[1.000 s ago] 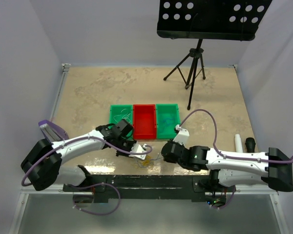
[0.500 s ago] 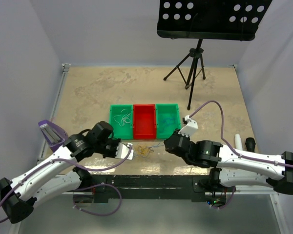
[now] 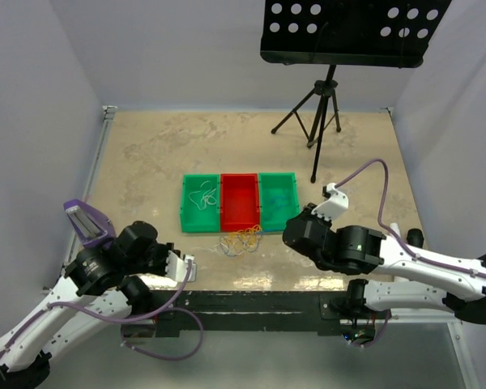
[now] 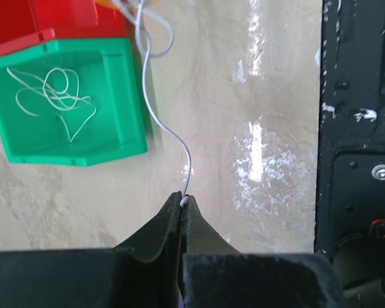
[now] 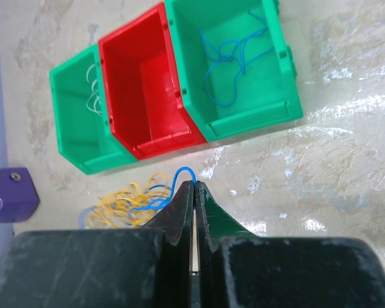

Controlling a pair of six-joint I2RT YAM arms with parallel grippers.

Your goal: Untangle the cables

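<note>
A tangle of orange-yellow cables (image 3: 241, 241) with pale blue strands lies on the table just in front of the red bin (image 3: 240, 201). My left gripper (image 3: 186, 267) is shut on the end of a whitish cable (image 4: 188, 162) that runs from its fingertips (image 4: 183, 200) up toward the tangle. My right gripper (image 3: 285, 235) is shut on a loop of blue cable (image 5: 185, 169) that leads left into the yellow tangle (image 5: 125, 205). The left green bin (image 4: 125, 96) holds a loose white cable (image 4: 51, 96). The right green bin (image 5: 279, 70) holds a blue cable (image 5: 231, 58).
The three bins stand side by side mid-table: green (image 3: 186, 203), red, green (image 3: 293, 198). A black tripod (image 3: 324, 105) with a perforated tray stands at the back right. A white cylinder (image 3: 395, 237) and a black object (image 3: 415, 237) lie at the right. The black near edge (image 4: 356, 128) is close.
Both arms have drawn apart, the left gripper back and to the left, the right gripper to the right. The tangle has slid up toward the bins and spread out.
</note>
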